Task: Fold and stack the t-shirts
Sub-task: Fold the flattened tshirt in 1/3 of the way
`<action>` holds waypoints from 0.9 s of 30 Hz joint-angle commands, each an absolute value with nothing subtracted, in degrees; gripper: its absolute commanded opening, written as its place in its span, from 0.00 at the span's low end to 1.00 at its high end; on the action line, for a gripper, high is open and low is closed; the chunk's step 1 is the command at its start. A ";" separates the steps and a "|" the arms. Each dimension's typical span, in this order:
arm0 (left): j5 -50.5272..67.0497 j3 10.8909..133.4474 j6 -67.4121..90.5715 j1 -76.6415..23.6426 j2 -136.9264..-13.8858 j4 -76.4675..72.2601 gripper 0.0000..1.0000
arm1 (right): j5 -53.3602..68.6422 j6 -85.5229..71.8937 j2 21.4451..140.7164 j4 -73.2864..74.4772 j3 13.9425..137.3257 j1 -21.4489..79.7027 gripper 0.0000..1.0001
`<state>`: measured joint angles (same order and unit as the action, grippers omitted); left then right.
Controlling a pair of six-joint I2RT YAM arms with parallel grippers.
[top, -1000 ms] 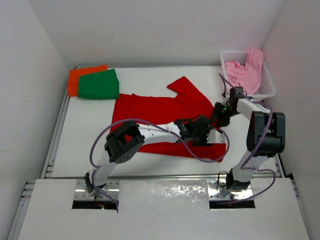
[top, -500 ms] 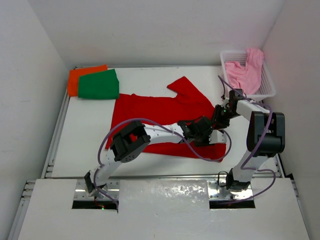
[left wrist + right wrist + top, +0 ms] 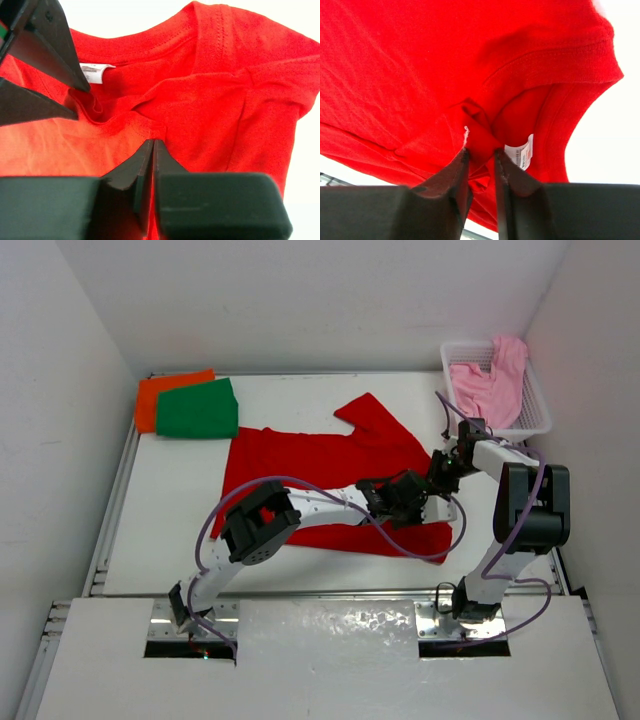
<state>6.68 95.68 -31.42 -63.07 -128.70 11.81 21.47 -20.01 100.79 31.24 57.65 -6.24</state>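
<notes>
The red shirt (image 3: 320, 455) is soft matt knit cloth. Its ribbed collar (image 3: 165, 42) has a row of stitching and a small white label (image 3: 95, 72) of smoother cloth, and the orange shirt (image 3: 165, 390) and green shirt (image 3: 198, 410) to its left and the pink shirt (image 3: 485, 385) to its right look equally dull and soft. The left fingers (image 3: 127, 172) and right fingers (image 3: 447, 192) on the red shirt are smooth black plastic with a faint sheen, and the basket (image 3: 535, 410) right of it is white plastic lattice. The table (image 3: 300, 390) under the red shirt is smooth matt white, while the panel (image 3: 340, 630) on its near side is glossy and reflective.
</notes>
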 commanded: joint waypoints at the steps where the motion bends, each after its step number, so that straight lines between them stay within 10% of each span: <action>1: 5.46 96.15 -29.45 -63.55 -129.11 8.97 0.00 | 21.97 -19.07 99.93 30.06 57.74 -6.42 0.20; 4: 3.70 97.55 -28.30 -62.93 -128.67 10.62 0.00 | 21.36 -18.63 99.76 30.76 58.18 -6.50 0.01; 20: 12.91 98.61 -34.96 -57.56 -121.37 23.81 0.00 | 16.43 -16.96 93.16 33.14 56.51 -6.59 0.00; 27: 13.09 99.32 -35.25 -61.96 -124.71 17.77 0.33 | 18.02 -18.02 96.32 32.08 57.13 -6.50 0.00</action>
